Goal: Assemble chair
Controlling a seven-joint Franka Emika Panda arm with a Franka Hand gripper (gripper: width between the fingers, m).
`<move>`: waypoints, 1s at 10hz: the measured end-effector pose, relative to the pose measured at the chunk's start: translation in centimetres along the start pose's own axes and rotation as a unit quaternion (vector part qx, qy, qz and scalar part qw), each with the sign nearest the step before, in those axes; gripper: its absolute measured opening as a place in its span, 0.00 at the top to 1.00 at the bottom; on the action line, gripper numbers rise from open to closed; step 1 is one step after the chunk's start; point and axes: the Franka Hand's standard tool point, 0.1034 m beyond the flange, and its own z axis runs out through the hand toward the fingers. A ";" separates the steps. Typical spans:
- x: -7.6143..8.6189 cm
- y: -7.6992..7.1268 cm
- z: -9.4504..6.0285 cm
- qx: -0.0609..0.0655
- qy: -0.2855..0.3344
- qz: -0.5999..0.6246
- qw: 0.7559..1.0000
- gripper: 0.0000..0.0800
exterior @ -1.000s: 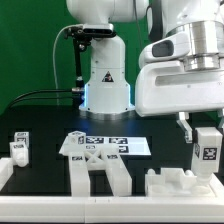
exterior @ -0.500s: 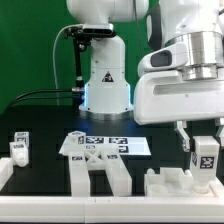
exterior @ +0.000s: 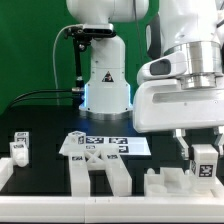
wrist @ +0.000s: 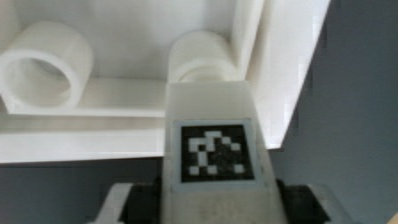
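Note:
My gripper [exterior: 204,150] is shut on a chunky white chair piece [exterior: 205,161] with a black-and-white tag on its face, held upright at the exterior view's right. It is down at a blocky white chair part [exterior: 172,184] on the black table. In the wrist view the held piece [wrist: 217,140] runs out from between the dark fingers [wrist: 128,200] toward that chair part [wrist: 107,120]. Its tip lies at one of two round sockets [wrist: 208,52], and the other socket [wrist: 45,75] is beside it. I cannot tell whether the tip touches.
The marker board [exterior: 105,144] lies flat mid-table. In front of it stands a forked white chair piece [exterior: 100,173]. A small tagged white piece [exterior: 20,149] sits at the exterior view's left edge. The robot base [exterior: 105,85] rises behind.
The gripper has come down with the tagged piece, closer to the blocky part at the exterior view's right. The other parts have not moved.

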 end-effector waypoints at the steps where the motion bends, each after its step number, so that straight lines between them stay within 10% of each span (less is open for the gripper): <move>1: 0.1 -0.1 0.0 -0.002 0.010 -0.002 1.000 0.64; 5: 0.0 0.0 0.1 -0.003 0.015 -0.004 1.000 0.61; 7: 1.1 0.6 0.1 0.000 -0.009 0.004 1.000 0.23; 10: 1.2 -0.5 0.3 0.012 -0.130 0.026 0.991 0.19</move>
